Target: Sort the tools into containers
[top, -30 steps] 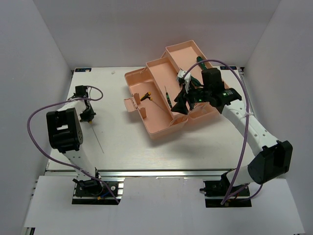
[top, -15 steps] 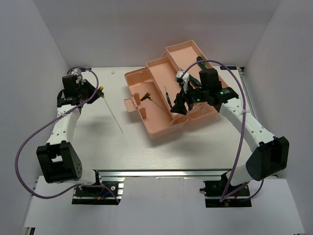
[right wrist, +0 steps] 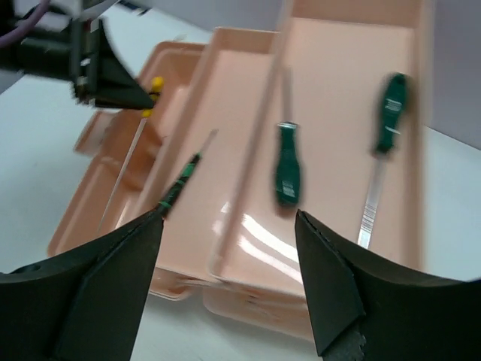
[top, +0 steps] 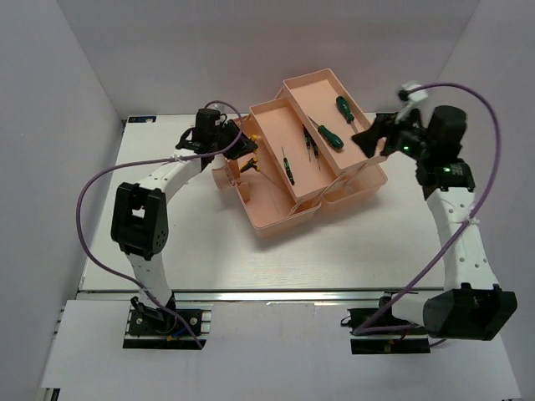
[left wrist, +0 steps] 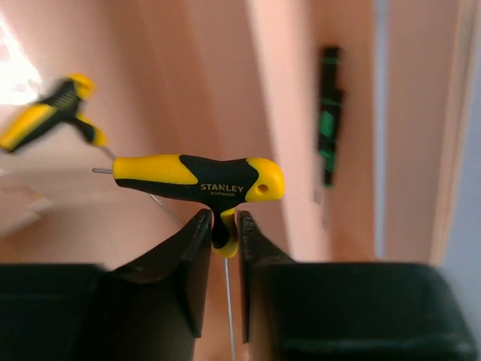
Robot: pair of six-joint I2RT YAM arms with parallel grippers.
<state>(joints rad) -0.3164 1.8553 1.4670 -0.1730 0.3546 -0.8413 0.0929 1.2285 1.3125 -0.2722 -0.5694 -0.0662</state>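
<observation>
Closed in on three sides by bare, pale grey-white panels: a left wall (top: pixel 42 125), a far wall (top: pixel 251 50) and a right wall (top: pixel 497 83), meeting in plain corners, brightest high up on the far side and duller toward the left. Floored by a white table (top: pixel 209 251) with a faint grain running left to right, lit softly and evenly with only weak shadows, edged along the near side by a silver aluminium rail (top: pixel 276 294). Nearer still, laid with a flat white sheet (top: pixel 276 359) spanning almost the whole width.
</observation>
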